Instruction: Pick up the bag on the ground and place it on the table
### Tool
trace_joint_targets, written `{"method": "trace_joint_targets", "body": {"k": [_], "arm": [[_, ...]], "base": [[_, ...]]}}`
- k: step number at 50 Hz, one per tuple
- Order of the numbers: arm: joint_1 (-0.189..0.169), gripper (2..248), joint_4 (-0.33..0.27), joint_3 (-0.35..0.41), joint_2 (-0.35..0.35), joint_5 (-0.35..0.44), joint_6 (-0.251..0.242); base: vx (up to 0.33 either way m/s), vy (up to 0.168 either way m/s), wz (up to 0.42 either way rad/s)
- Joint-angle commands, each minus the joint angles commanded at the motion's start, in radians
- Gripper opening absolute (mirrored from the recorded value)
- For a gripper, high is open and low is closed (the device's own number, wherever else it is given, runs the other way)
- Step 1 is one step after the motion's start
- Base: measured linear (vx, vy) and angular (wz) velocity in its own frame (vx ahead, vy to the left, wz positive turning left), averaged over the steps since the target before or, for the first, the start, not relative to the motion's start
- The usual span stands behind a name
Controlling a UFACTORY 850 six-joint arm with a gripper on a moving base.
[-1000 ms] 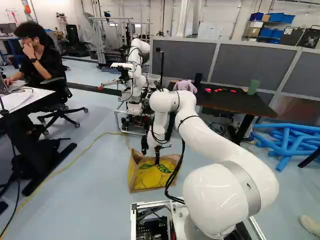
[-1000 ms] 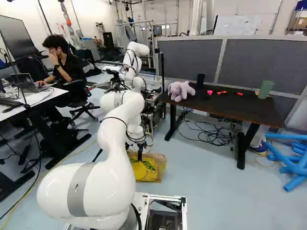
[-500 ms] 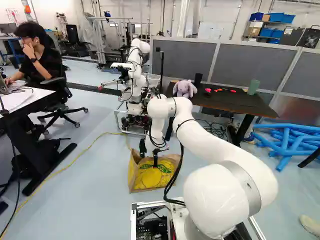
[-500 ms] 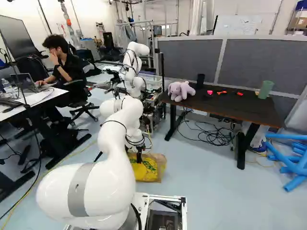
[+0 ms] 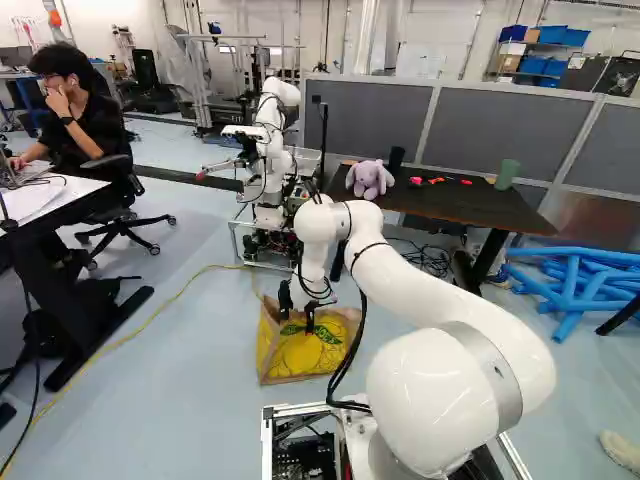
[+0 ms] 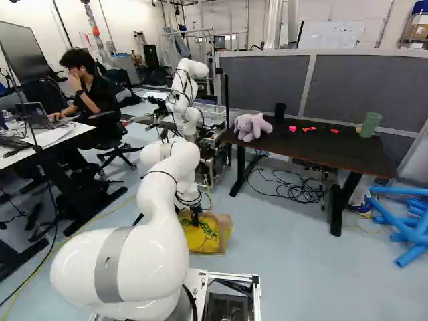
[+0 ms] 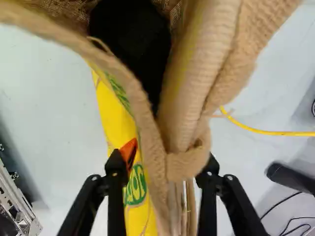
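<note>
At the bag's upper edge in the left base view, my gripper points down. The yellow and brown burlap bag stands on the floor just ahead of the base. In the wrist view the gripper is open, its fingers apart on either side of the bag's brown rim and rolled handle. One orange pad lies by the yellow side wall. The bag's dark inside shows ahead of the fingers. The dark table stands farther off to the right.
On the table are a purple plush toy, a black cup, a green cup and small red items. Another robot stands behind the bag. Cables lie under the table; blue tubes lie to its right.
The gripper's fingers have moved closer together at the bag's rim. My arm has shifted slightly left in the left base view, and the bag's front looks a little changed in shape. The base has stayed.
</note>
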Motion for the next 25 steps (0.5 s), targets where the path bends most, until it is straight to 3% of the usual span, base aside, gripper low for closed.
{"method": "trace_joint_targets", "body": {"k": [1,6,7,11,12,16,17,25], "arm": [[0.000,131,0.000,0.000,0.000,0.000,0.000],[0.000,131,0.000,0.000,0.000,0.000,0.000],[0.000,94,0.000,0.000,0.000,0.000,0.000],[0.000,94,0.000,0.000,0.000,0.000,0.000],[0.000,57,0.000,0.000,0.000,0.000,0.000],[0.000,57,0.000,0.000,0.000,0.000,0.000],[0.000,23,0.000,0.000,0.000,0.000,0.000],[0.000,22,0.000,0.000,0.000,0.000,0.000]], "base": [[0.000,0.000,0.000],[0.000,0.000,0.000],[0.000,0.000,0.000],[0.000,0.000,0.000],[0.000,0.000,0.000],[0.000,0.000,0.000],[0.000,0.000,0.000],[0.000,0.000,0.000]]}}
